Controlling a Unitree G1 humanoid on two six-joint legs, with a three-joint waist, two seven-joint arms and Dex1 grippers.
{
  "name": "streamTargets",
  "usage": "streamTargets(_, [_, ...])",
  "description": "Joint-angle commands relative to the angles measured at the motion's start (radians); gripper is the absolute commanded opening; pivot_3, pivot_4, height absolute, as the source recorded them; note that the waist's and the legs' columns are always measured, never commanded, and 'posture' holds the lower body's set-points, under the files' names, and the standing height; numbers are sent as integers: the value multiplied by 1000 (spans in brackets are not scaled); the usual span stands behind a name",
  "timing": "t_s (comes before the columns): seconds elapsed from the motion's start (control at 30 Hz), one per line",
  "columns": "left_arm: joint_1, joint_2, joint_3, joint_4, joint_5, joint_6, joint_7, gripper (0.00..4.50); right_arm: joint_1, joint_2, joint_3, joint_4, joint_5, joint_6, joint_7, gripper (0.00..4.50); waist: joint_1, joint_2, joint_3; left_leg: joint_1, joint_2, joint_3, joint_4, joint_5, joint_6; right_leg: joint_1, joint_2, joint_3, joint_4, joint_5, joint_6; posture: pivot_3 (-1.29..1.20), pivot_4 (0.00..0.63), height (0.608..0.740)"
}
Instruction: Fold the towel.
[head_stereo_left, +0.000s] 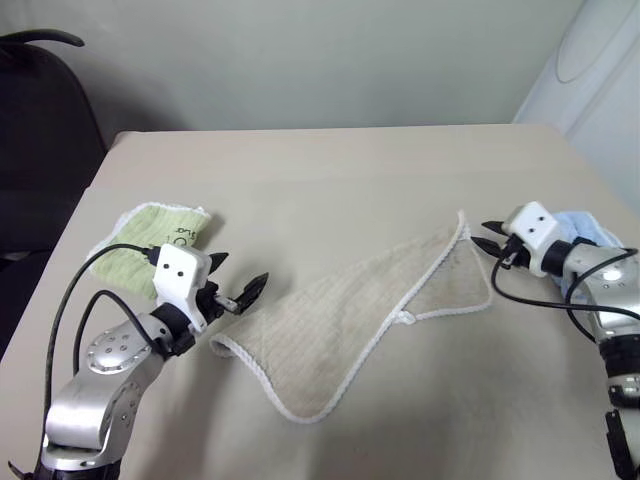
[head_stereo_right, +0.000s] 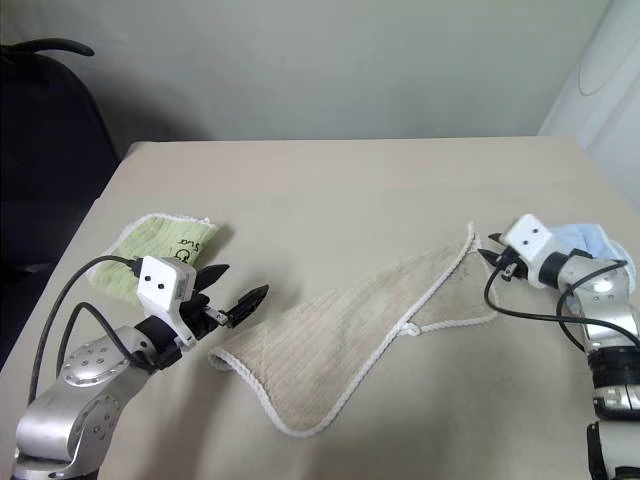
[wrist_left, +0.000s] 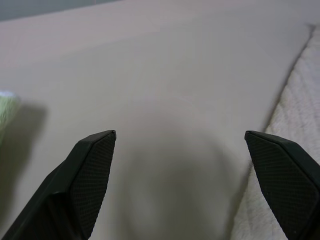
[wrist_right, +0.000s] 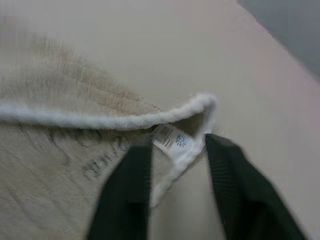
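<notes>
Left eye view: the towel (head_stereo_left: 370, 325) is spread diagonally on the bench (head_stereo_left: 330, 170), partly folded, one corner raised at the right. The left gripper (head_stereo_left: 240, 280) is seen just beside the towel's left edge, jaws released and empty. The right gripper (head_stereo_left: 489, 240) is at the raised corner. A green cloth (head_stereo_left: 150, 235) lies behind the left arm, a blue cloth (head_stereo_left: 585, 228) behind the right.

Left wrist view: jaws are parted wide over bare bench, the towel beside one finger.

Right wrist view: jaws are parted around the corner with its white label (wrist_right: 170, 139), not clamped.
</notes>
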Motion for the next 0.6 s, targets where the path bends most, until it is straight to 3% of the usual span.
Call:
streamTargets(0.03, [-3,-14,10,-35,-3,-26,-4,4500,-112,-51,107,158,-222,-326,-114,2992,0,0,0,0,0,0,0,-3,6,0,0,0,0,0,0,0,150,740])
streamTargets(0.1, [-1,-25,8,-32,-4,-31,-2,4500,-185,-61,170,254,-333,-449,-195,3714,-1,0,0,0,0,0,0,-4,6,-1,-1,0,0,0,0,0,150,740])
streamTargets(0.23, [-8,-43,-1,-24,4,-38,2,4500,-334,-65,312,428,-586,-568,-435,3714,-1,0,0,0,1,0,0,-4,7,-1,-1,-1,0,1,-1,0,150,740])
streamTargets(0.6, [38,-61,19,-72,5,-40,21,4500,-567,5,609,682,-964,-611,-860,3714,-5,1,0,-3,4,1,-1,-4,7,-5,-3,-1,0,2,-3,0,150,740])
